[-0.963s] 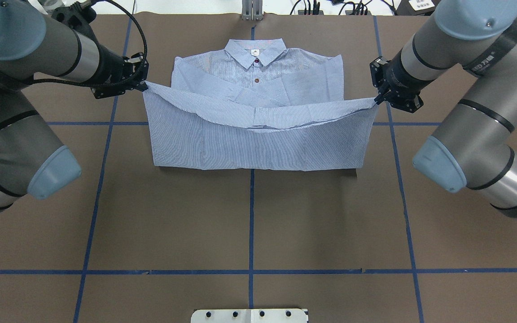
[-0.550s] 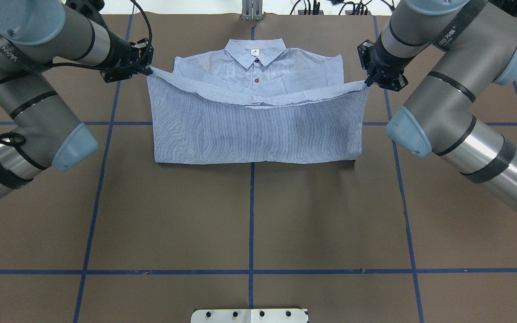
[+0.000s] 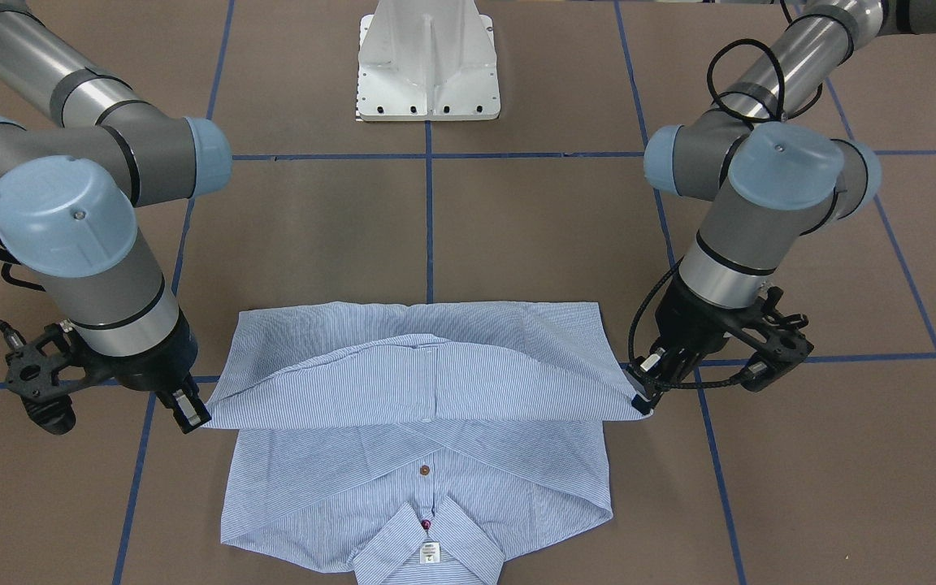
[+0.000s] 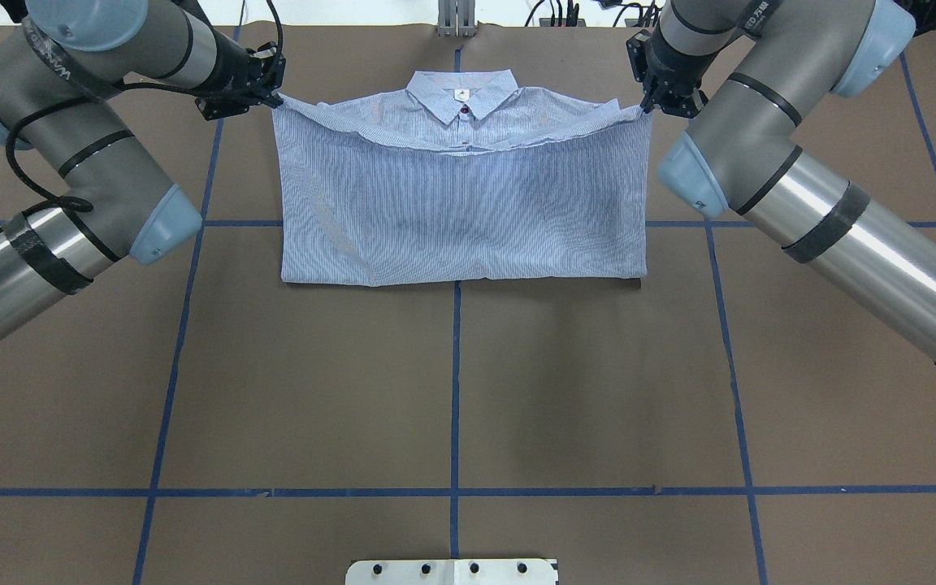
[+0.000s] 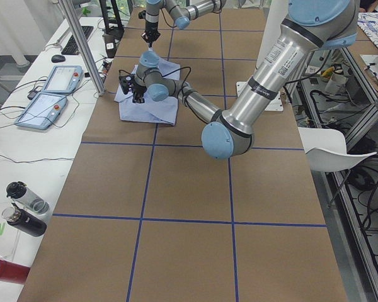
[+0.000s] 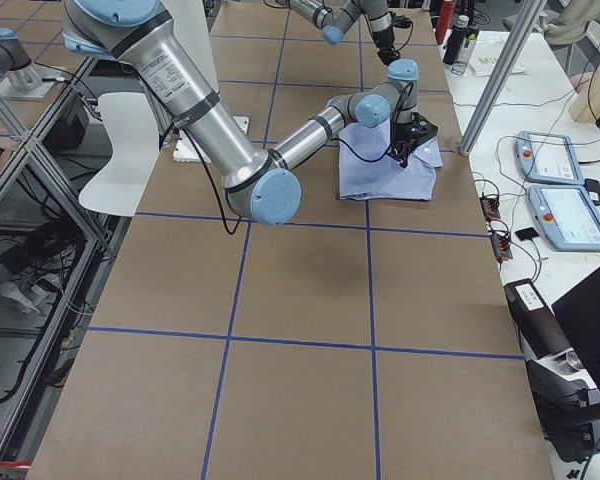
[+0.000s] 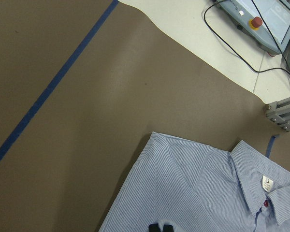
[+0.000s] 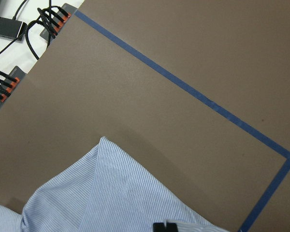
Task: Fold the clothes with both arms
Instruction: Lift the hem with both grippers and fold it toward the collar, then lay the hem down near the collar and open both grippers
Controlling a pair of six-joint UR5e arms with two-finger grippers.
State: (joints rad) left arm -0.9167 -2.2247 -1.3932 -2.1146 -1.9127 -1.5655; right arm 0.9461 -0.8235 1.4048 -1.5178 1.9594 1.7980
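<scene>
The blue-and-white striped shirt (image 4: 460, 203) lies buttons up on the brown table, its collar (image 4: 461, 91) at the far edge. The bottom half is folded up over the chest, with the raised hem sagging between the two held corners. My left gripper (image 4: 277, 99) is shut on the hem's left corner beside the shoulder. My right gripper (image 4: 645, 106) is shut on the right corner. In the front-facing view the left gripper (image 3: 643, 400) and right gripper (image 3: 196, 418) pinch the same edge above the shirt (image 3: 419, 382). Both wrist views show black fingertips (image 7: 160, 226) (image 8: 163, 226) closed on striped cloth.
The white pedestal base (image 3: 429, 65) stands at the robot's side of the table. Blue tape lines (image 4: 456, 390) cross the brown cover. A grey bracket (image 4: 456, 20) sits just past the collar. Control pendants (image 5: 50, 88) and bottles (image 5: 25, 207) lie on a side bench.
Both grippers have carried the hem away from the robot toward the collar. The fold now covers most of the chest below the collar.
</scene>
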